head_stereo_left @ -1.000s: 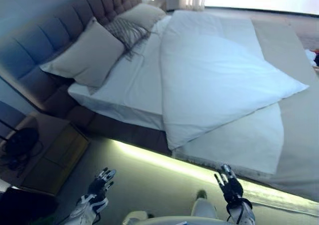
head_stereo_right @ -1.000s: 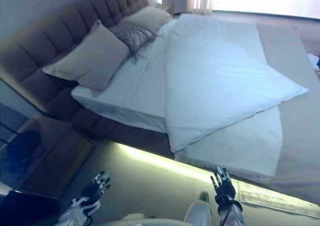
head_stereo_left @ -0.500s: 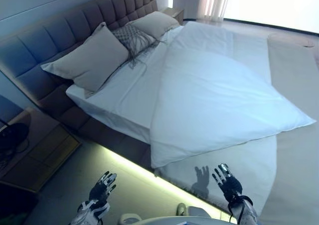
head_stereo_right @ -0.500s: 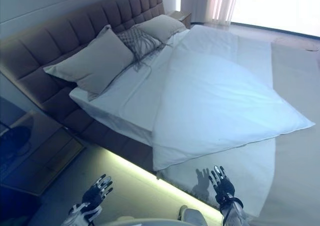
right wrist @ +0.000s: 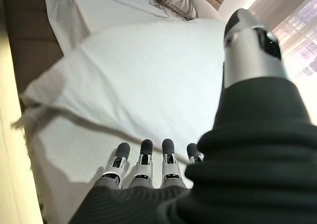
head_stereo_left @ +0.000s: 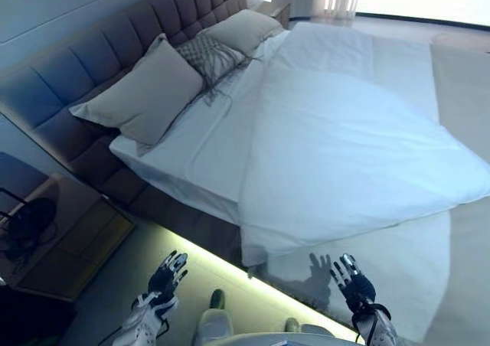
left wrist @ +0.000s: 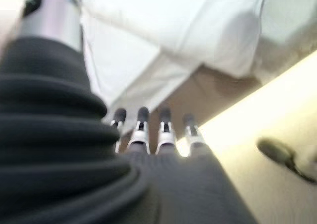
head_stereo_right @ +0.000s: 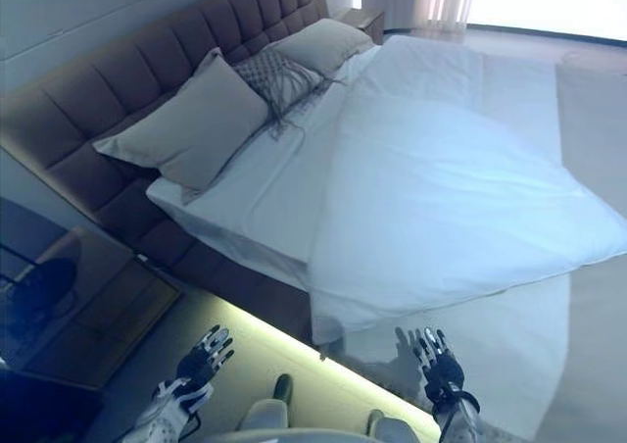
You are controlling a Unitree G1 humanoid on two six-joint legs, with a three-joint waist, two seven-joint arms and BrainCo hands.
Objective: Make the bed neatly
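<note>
White duvet (head_stereo_left: 360,143) is lying askew across the bed (head_stereo_left: 191,151) — one corner is hanging over the near edge, another is pointing off toward the right side, and a strip of bare sheet (head_stereo_left: 203,135) is showing between it and the pillows. Under the duvet a second white layer (head_stereo_left: 398,254) is draping down the near side. Three pillows are leaning against the tufted headboard (head_stereo_left: 92,63): a big beige pillow (head_stereo_left: 142,93) nearest me, a patterned pillow (head_stereo_left: 207,55) behind it, and another beige pillow (head_stereo_left: 243,28) farthest back. A nightstand (head_stereo_left: 53,235) is standing beside the head of the bed, on my left.

I am holding both arms low in front of me, short of the mattress, touching nothing. My left robot hand (head_stereo_left: 167,273) is hovering over the lit floor strip (head_stereo_left: 222,266) beside the bed frame, fingers straight and spread. My right robot hand (head_stereo_left: 351,281) is hovering just before the hanging white layer — fingers (right wrist: 143,157) straight and spread as well, thumb apart, palm empty.
</note>
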